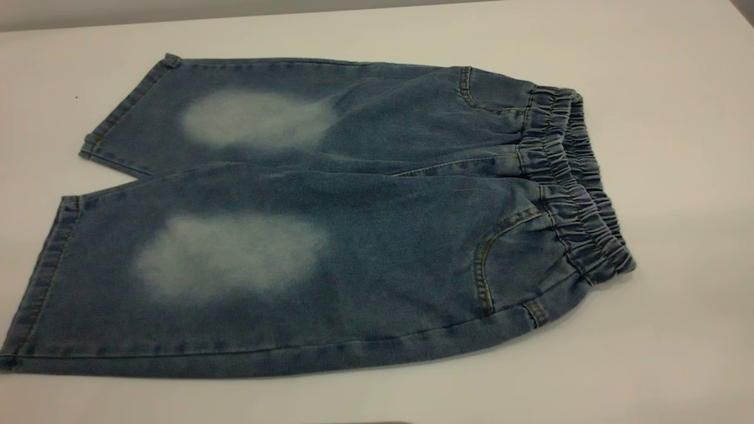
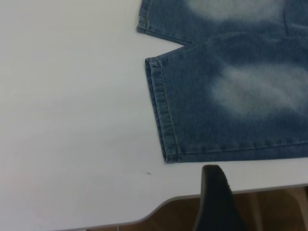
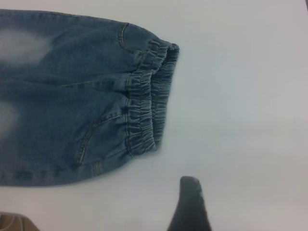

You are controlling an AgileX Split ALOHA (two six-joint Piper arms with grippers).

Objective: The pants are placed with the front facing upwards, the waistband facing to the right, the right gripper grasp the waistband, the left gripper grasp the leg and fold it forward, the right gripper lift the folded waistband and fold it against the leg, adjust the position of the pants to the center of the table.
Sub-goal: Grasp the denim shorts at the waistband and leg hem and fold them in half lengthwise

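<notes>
The blue denim pants [image 1: 330, 218] lie flat on the white table [image 1: 677, 88], front up, with both pale knee patches showing. The ruffled waistband [image 1: 571, 182] points right and the two leg hems point left. Neither gripper shows in the exterior view. In the left wrist view, the black left gripper [image 2: 214, 197] hangs over the table's near edge, just off the near leg's hem corner [image 2: 168, 156] and not touching it. In the right wrist view, the right gripper [image 3: 190, 207] hovers over bare table, apart from the waistband [image 3: 144, 96]. Neither holds any cloth.
The table's near edge curves past the left gripper, with brown floor [image 2: 269, 207] below it. The table's far edge [image 1: 235, 17] runs behind the pants. A small dark speck [image 2: 148, 173] marks the tabletop near the hem.
</notes>
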